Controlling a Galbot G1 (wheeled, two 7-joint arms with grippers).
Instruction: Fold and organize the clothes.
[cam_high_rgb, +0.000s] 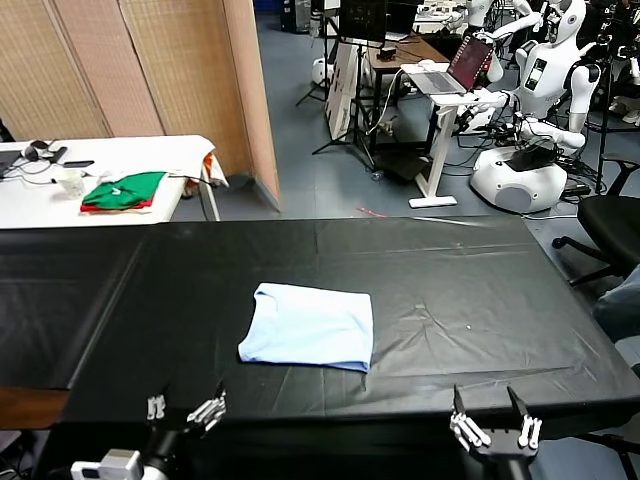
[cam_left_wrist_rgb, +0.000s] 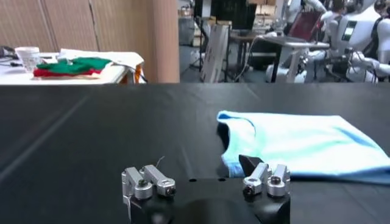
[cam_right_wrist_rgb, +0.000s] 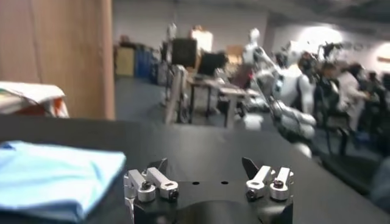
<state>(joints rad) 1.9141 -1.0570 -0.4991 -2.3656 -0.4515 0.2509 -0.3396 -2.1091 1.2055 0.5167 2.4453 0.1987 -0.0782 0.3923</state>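
The folded T-shirt (cam_high_rgb: 309, 327) lies on the tabletop (cam_high_rgb: 470, 300), near its middle. The left claw (cam_high_rgb: 186, 408) and right claw (cam_high_rgb: 495, 430) sit at the near edge, either side of it.

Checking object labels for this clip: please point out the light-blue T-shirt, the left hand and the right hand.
light-blue T-shirt (cam_high_rgb: 310, 327), head view, middle of the folded fabric.
left hand (cam_high_rgb: 186, 409), head view, gap between its open fingertips.
right hand (cam_high_rgb: 495, 431), head view, gap between its open fingertips.
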